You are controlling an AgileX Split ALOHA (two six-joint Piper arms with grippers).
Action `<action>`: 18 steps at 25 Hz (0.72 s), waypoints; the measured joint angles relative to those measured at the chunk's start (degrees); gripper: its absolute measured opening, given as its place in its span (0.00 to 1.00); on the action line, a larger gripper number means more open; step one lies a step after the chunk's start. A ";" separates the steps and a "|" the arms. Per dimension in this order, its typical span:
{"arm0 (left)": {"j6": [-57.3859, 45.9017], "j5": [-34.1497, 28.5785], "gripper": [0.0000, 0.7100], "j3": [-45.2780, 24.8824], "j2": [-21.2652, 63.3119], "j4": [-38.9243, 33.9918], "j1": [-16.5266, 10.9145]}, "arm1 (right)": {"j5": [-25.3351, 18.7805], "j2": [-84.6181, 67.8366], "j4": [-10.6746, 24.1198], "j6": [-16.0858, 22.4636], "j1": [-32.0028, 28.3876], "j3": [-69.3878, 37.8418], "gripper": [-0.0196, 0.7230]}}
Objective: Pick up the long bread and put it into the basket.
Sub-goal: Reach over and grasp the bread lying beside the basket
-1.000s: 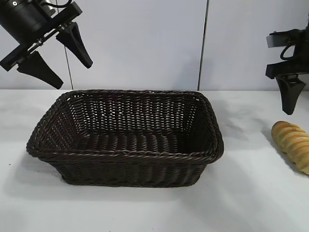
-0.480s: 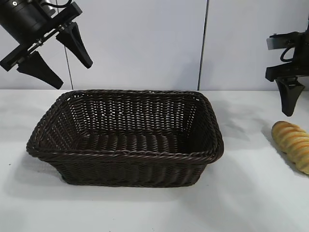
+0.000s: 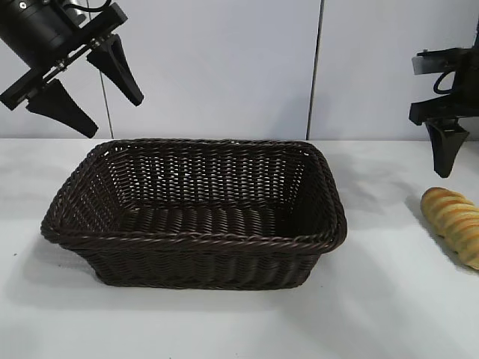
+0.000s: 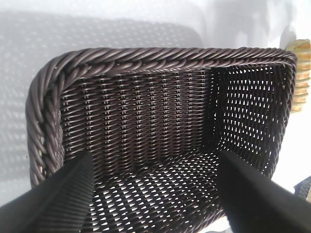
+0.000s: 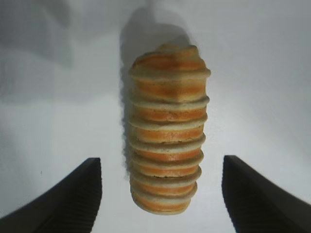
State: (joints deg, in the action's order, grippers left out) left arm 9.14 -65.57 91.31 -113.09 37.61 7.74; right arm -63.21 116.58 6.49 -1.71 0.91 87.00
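The dark brown woven basket [image 3: 194, 241] stands in the middle of the white table, with nothing in it. The long bread [image 3: 454, 219], golden-tan with ridged scores, lies on the table to its right, partly cut off by the picture's edge. My right gripper [image 3: 444, 169] hangs open just above the bread's far end. In the right wrist view the bread [image 5: 167, 111] lies lengthwise between the spread fingers of that gripper [image 5: 161, 162], untouched. My left gripper [image 3: 114, 117] hovers open, high over the basket's left rear corner. Its wrist view looks down into the basket [image 4: 160, 54], with the bread [image 4: 301, 73] showing past the far wall.
A pale wall with a vertical seam [image 3: 318, 67] rises behind the table. White tabletop [image 3: 389, 314] stretches in front of the basket and between basket and bread.
The right gripper has shifted very slightly to the left over the bread. The left gripper, basket and bread have not moved.
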 joint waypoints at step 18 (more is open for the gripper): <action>0.00 0.76 0.73 0.00 0.00 0.00 0.00 | 0.23 5.94 2.29 0.66 0.00 0.00 0.71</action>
State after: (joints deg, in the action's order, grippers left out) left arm 9.14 -64.81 91.31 -113.09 37.61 7.74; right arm -62.98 122.52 8.78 -1.05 0.91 87.00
